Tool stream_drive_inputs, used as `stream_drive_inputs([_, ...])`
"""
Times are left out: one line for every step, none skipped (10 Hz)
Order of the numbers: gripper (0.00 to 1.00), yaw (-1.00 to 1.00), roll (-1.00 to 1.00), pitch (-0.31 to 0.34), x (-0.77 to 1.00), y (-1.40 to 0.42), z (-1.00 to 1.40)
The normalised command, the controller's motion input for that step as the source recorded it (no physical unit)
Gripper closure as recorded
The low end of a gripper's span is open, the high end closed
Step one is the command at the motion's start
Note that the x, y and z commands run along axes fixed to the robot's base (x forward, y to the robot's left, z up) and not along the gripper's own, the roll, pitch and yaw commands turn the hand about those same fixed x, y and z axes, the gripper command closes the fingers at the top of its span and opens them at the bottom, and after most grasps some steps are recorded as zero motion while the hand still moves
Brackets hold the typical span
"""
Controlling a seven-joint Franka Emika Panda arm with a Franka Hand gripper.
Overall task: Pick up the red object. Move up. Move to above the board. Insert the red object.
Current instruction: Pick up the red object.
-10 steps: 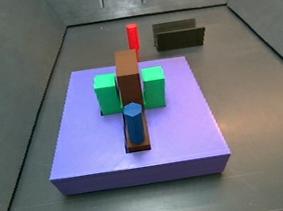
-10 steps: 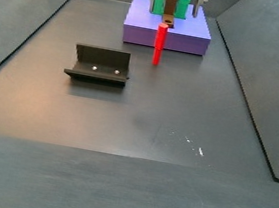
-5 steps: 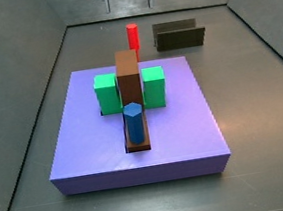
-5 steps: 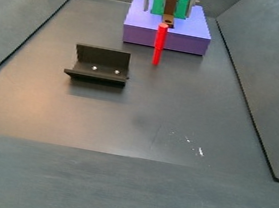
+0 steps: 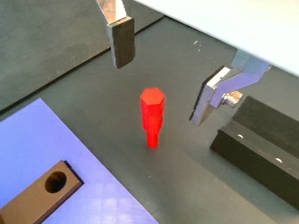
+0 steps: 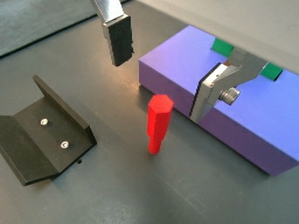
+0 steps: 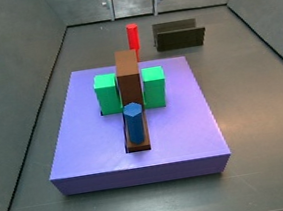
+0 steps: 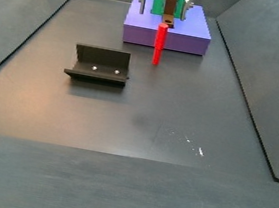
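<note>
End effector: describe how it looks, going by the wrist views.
The end effector has two flat silver metal finger plates. One finger carries a dark rectangular pad on its inner face; the other is a bent silver bracket with a round screw head. No cables or markings show. It hangs above the red object.

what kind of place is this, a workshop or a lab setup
Most likely a lab test cell or simulated bench: a bare grey walled floor, plain blocks such as the purple slab holding the board, an upright red object, a fixture, and the open gripper above it.
</note>
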Motion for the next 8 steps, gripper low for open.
stream_drive_inputs([0.0,-0.04,0.25,0.003,0.01,0.0,-0.25])
stream_drive_inputs([0.0,-0.05,0.28,0.0,0.0,0.0,-0.25])
stream_drive_inputs([0.0,-0.06,0.19,0.0,0.0,0.0,-0.21])
stream_drive_inputs([0.0,0.0,0.01,0.0,-0.14,0.0,-0.12])
stream_drive_inputs([0.0,0.0,0.0,-0.043,-0.19,-0.03,-0.1])
stream_drive_inputs([0.0,0.0,0.06,-0.029,-0.05,-0.01,-0.15])
stream_drive_inputs([0.0,0.0,0.09,-0.017,0.0,0.0,-0.18])
stream_drive_inputs([0.0,0.0,0.09,-0.011,0.0,-0.02,-0.15])
